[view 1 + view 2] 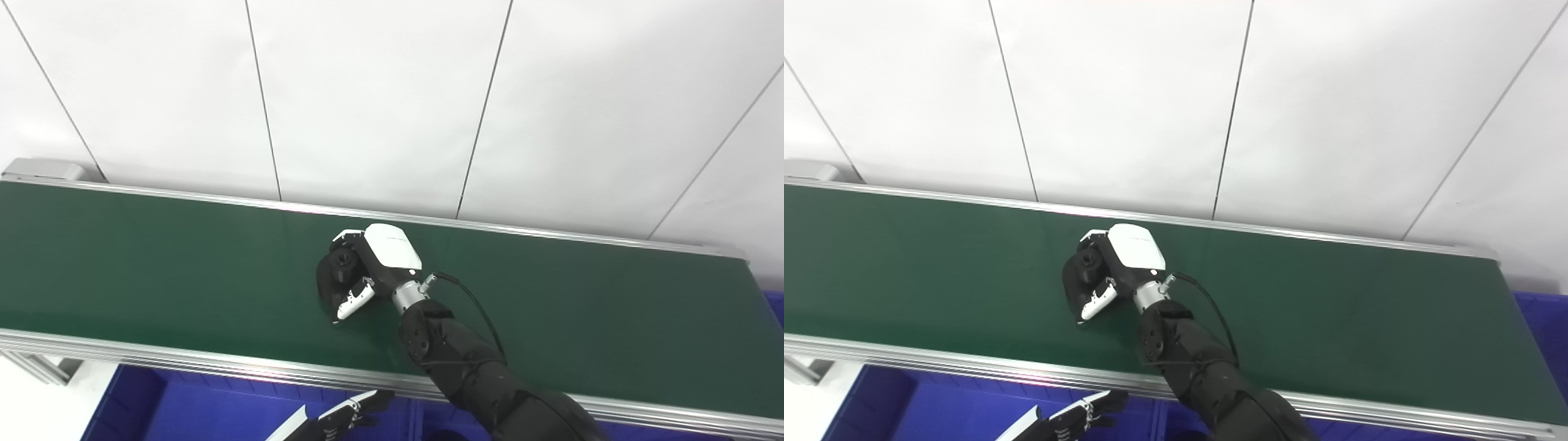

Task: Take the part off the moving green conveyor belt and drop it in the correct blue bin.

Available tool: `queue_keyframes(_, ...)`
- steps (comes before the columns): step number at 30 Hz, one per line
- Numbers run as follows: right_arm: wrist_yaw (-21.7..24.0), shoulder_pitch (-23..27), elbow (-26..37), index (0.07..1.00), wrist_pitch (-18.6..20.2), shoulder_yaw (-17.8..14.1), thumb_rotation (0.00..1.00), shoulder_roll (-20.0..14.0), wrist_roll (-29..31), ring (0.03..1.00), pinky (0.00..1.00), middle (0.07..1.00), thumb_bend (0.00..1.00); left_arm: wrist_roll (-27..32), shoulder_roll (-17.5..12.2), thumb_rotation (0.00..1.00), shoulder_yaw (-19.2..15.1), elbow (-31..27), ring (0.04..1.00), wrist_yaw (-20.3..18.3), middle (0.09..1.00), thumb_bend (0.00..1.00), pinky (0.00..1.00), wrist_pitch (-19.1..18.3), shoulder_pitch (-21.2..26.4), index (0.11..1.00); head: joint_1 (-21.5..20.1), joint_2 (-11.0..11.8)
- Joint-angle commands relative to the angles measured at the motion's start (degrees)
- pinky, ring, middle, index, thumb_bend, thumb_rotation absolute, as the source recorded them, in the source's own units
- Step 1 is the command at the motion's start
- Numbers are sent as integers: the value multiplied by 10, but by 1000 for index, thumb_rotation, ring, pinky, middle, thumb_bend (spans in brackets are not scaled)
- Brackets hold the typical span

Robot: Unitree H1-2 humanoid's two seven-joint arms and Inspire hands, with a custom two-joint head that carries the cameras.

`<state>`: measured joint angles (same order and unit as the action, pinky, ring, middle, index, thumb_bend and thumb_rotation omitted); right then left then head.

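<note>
Black part (pixel 335 272) gripped (right robot hand (pixel 373 263)) on belt (pixel 153 257).

part (pixel 335 269): you see only a dark black shape with a round boss; the right hand (pixel 373 263) covers its right side, so you cannot tell its full outline.
left hand (pixel 343 419): cut off by the bottom edge; its fingers are spread open.
blue bin (pixel 184 404): the conveyor belt (pixel 153 263) frame hides its far side, the bottom edge cuts the rest.
second blue bin (pixel 1543 324): you get only a corner at the right edge.
</note>
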<state>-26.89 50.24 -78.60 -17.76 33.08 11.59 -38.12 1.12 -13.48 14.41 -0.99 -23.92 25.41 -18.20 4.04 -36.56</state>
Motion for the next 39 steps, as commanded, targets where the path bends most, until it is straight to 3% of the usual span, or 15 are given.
queue_keyframes(1,21,-8,-10,477,-10,8,0,10,-1,446,331,519,518,13,-1,401,-3,-12,929,-6,945,579,875,15,2,914,-1,0)
queue_keyframes(9,18,-6,3,463,-21,8,0,-2,8,454,340,525,516,23,6,394,-12,-6,926,-21,945,571,868,15,7,915,-10,-3)
queue_keyframes(16,6,-10,61,478,-46,2,0,-30,15,440,334,520,517,27,11,384,-16,1,923,-30,947,553,858,15,18,915,-26,-5)
queue_keyframes(19,25,-32,139,474,-44,-5,0,-61,18,447,346,519,518,25,15,389,-16,4,916,-31,945,548,852,15,24,913,-32,-10)
queue_keyframes(22,79,-85,279,468,-31,-17,0,-114,24,450,345,525,517,33,21,398,-18,5,921,-34,945,536,860,15,29,918,-38,-15)
queue_keyframes(27,155,-166,461,464,16,-52,0,-171,35,446,342,532,516,33,22,446,-24,11,939,-40,958,496,883,15,31,934,-52,-25)
queue_keyframes(31,198,-218,569,464,48,-78,0,-191,48,460,367,541,505,30,26,473,-26,18,951,-46,968,465,904,15,33,948,-63,-30)
queue_keyframes(39,262,-284,721,474,102,-114,0,-208,54,472,372,551,497,36,37,496,-32,31,952,-63,970,443,913,15,40,951,-90,-40)
